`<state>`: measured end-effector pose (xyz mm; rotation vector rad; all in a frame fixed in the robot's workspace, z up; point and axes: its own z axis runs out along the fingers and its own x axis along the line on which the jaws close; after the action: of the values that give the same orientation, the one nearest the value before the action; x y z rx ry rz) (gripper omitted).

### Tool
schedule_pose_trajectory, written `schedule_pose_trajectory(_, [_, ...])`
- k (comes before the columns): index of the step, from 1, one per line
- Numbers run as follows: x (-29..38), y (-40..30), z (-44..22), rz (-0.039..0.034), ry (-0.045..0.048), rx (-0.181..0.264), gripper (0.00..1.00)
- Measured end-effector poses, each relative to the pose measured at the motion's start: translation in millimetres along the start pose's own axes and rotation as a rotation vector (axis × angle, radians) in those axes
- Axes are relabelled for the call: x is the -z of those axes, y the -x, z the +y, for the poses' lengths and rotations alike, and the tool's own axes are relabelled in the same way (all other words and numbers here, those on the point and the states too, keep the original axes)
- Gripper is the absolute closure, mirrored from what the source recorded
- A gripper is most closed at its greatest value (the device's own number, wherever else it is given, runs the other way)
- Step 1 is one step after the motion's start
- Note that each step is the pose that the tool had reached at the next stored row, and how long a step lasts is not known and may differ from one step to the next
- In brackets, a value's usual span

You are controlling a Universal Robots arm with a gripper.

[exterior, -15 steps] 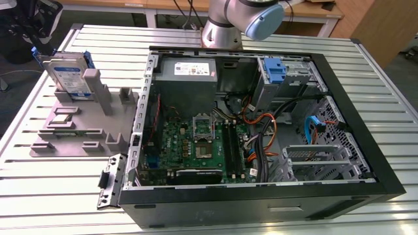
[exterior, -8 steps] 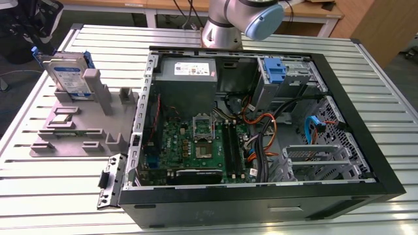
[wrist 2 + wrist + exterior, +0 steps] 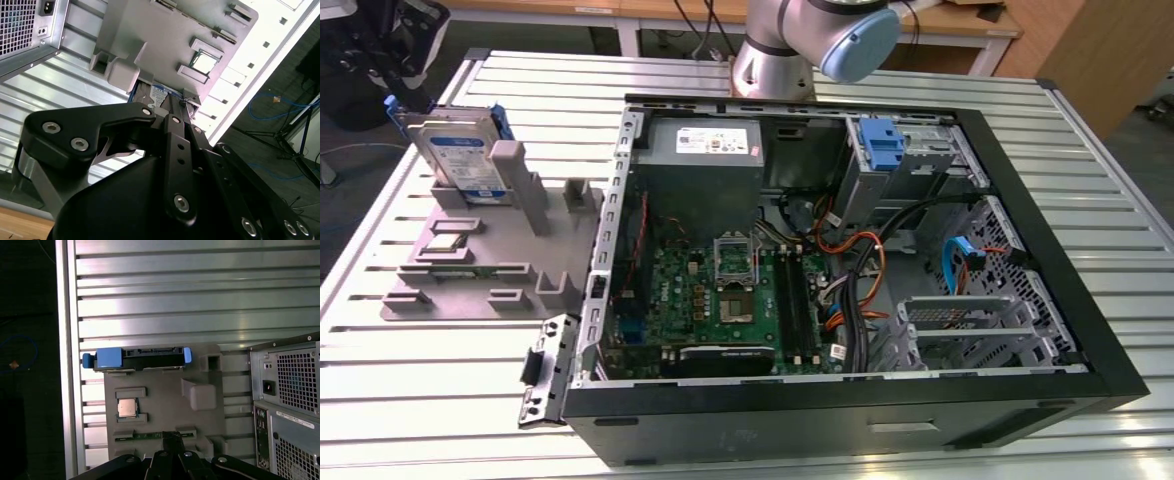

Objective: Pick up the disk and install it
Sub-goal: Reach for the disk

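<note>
Disk [image 3: 460, 155] not yet in hand: the gripper [image 3: 172, 437] is pressed together with nothing between its tips. It hangs above the grey holder [image 3: 165, 405], over the end away from where a memory stick [image 3: 150, 436] lies in its slot, touching nothing. Between the stick and the disk, a chip [image 3: 126, 408] sits in a shallow pocket.

The disk stands on edge in a slot at the holder's end below the gripper, close to its tips. In the first wrist view it appears edge-on, with the blue bracket round it and a blue tab at each end. In the exterior view its white-and-blue label faces outward and most of its body rises clear of the slot.

The holder rests on the slatted table [image 3: 427, 400], just beside the open case [image 3: 854, 405] on the exterior view's left. Inside the case are a board, cables, a grey supply box [image 3: 700, 145] and a bare blue bracket [image 3: 881, 145].

The disk is likely stiff, dense for its size and smooth on its metal faces, so a light pinch could slip. It probably takes knocks badly. The bracket looks like thin plastic that would flex, so the tabs make poor handles. The better hold seems to be across the two flat faces, on the part standing above the slot
</note>
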<state>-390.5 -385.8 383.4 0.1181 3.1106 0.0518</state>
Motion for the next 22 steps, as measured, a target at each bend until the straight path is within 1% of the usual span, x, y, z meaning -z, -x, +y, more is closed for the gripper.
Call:
schedule_pose_trajectory(3, [-0.7,-0.6,0.8,0.0001,0.0001,0.0,0.9])
schedule_pose_trajectory(5, [-1.4,-1.2,2.9,0.0002,0.0001,0.0,0.9])
schedule_pose_trajectory(11, [-4.0,-4.2,14.7,0.0001,0.0001,0.0,0.9])
schedule_pose_trajectory(17, [-8.4,-8.0,24.2,0.0002,0.0001,0.0,0.9])
schedule_pose_trajectory(22, [-11.5,-13.3,33.1,0.0002,0.0001,0.0,0.9])
